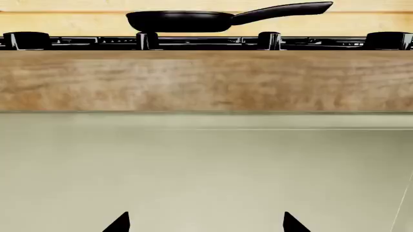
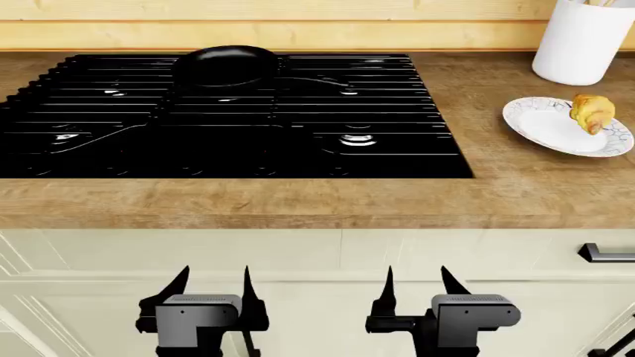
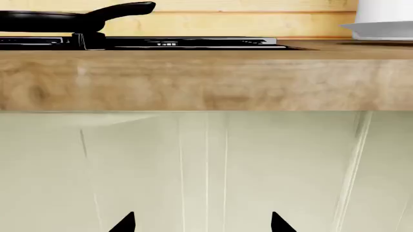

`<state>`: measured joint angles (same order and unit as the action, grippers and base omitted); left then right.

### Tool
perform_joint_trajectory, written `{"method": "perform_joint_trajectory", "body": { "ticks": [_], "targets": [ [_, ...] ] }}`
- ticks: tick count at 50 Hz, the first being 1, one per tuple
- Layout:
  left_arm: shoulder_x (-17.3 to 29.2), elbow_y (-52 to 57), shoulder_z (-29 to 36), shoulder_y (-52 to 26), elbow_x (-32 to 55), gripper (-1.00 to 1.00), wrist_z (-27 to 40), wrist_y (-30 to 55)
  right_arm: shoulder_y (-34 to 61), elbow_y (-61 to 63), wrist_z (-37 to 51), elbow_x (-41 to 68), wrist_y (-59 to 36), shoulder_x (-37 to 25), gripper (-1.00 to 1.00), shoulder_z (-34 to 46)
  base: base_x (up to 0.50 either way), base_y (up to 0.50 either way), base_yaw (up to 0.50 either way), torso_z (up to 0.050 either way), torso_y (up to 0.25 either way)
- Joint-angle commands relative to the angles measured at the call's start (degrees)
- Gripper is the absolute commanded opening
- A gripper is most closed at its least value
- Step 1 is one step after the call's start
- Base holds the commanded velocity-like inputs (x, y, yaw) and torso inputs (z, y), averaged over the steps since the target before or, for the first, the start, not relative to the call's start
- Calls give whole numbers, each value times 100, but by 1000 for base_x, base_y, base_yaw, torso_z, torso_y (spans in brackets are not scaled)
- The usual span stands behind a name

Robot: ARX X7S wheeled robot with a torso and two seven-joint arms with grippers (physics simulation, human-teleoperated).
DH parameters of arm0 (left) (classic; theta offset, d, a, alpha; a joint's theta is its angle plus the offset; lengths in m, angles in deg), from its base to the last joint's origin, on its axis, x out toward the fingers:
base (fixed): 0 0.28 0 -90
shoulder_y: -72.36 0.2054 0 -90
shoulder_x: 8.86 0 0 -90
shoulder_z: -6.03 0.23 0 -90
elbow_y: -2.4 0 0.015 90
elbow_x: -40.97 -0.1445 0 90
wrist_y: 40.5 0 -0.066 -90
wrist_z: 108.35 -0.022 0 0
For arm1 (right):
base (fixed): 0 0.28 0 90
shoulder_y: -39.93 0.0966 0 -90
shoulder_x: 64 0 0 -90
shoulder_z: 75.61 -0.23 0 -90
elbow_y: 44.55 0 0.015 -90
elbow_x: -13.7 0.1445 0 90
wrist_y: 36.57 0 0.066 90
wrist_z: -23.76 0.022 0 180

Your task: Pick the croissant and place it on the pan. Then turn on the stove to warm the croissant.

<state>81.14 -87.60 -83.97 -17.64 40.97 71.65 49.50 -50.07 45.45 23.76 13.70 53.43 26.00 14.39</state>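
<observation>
- Left gripper [image 2: 214, 291]: jaws spread, nothing between them. Sits low, in front of the cream cabinet [image 2: 297, 260], below the counter edge.
- Right gripper [image 2: 417, 290]: same, jaws apart and empty, in front of the cabinet just beside the left one.
- Both are well short of the stove [image 2: 238, 119] and touch nothing.
- Croissant [image 2: 592, 111]: on the white plate [image 2: 546, 126], toward its far right rim. Plate sits on the wood counter [image 2: 297, 201] right of the stove, well apart from the pan.
- Pan [image 2: 226, 65]: on the stove's grates at the back, left of centre. Looks empty from the head view.
- Pan handle is hard to make out from the head view against the black grates. The wrist views show it clearly, rising at an angle off the pan's rim.
- Left wrist view: pan [image 1: 181, 20] seen edge-on above the counter front, with the stove's knobs [image 1: 145, 40] in a row below it.
- Right wrist view: pan [image 3: 45, 20] at one end, edge of the plate [image 3: 380, 30] at the other, and only the fingertips [image 3: 123, 223] of the gripper in frame.
- White container [image 2: 584, 41] stands at the back right of the counter, just behind the plate. Contents too cropped to identify.
- Dark drawer handle [image 2: 607, 254] on the cabinet front at the right.
- Can't tell knob positions from these views, and no flame is visible on the burners [image 2: 358, 138].
</observation>
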Motion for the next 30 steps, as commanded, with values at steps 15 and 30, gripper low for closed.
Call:
{"method": "perform_joint_trajectory", "body": {
  "ticks": [15,30],
  "targets": [
    [310,103,336,22,349,100,327,-43,-9,35,360,355,44,-289,100,339,0,-133,0,0,0],
    [440,144,471,58,495,100,430,-171,-2,43,479,526,35,-421,100,477,0,-500,0,0,0]
  ]
}}
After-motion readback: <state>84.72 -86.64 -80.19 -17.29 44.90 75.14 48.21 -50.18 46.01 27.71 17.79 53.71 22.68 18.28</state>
